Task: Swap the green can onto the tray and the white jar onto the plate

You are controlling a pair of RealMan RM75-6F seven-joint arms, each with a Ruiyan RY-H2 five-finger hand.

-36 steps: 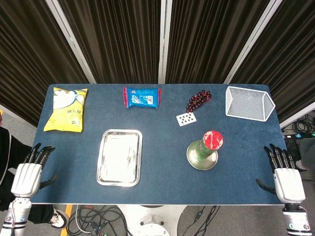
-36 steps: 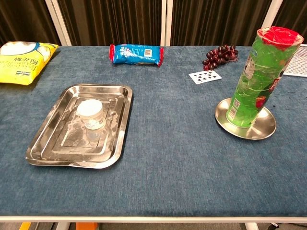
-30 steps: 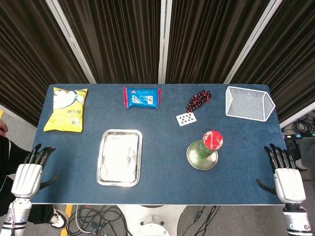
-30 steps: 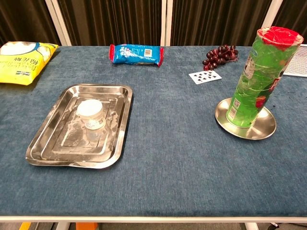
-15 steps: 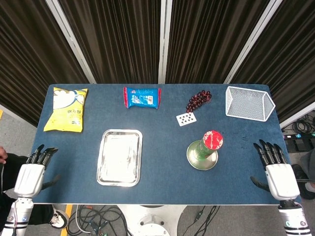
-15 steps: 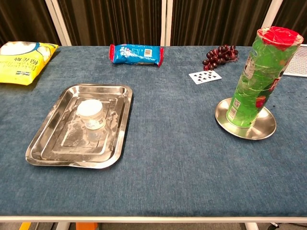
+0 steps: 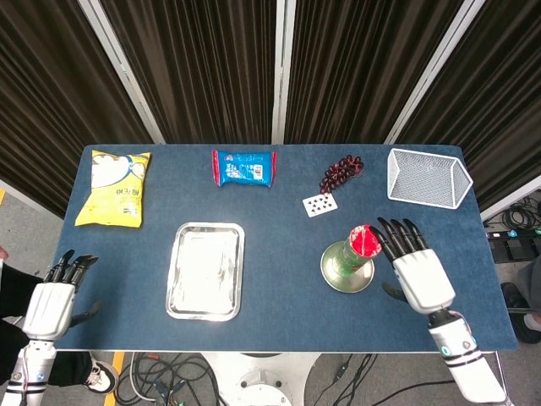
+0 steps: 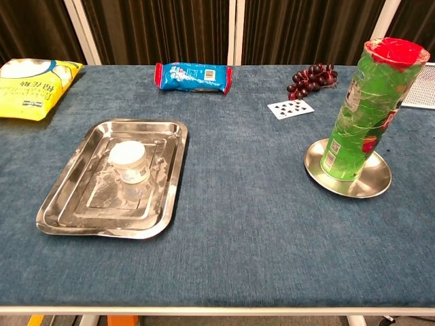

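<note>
A tall green can (image 7: 355,251) (image 8: 363,109) with a red lid stands upright on a round metal plate (image 7: 331,273) (image 8: 376,185) at the right of the table. A small white jar (image 8: 128,161) stands in the steel tray (image 7: 205,308) (image 8: 61,204) at the left; the head view washes it out. My right hand (image 7: 416,269) hovers open just right of the can, fingers spread toward its lid, not touching. My left hand (image 7: 52,297) hangs open off the table's left front edge. Neither hand shows in the chest view.
A yellow snack bag (image 7: 113,187) lies at the back left. A blue packet (image 7: 244,167), dark grapes (image 7: 341,172) and a playing card (image 7: 319,204) sit along the back. A white wire basket (image 7: 428,177) stands at the back right.
My right hand has swung left from the table's right front corner to just beside the green can. The left hand has barely moved. Can, jar, tray and plate are unmoved.
</note>
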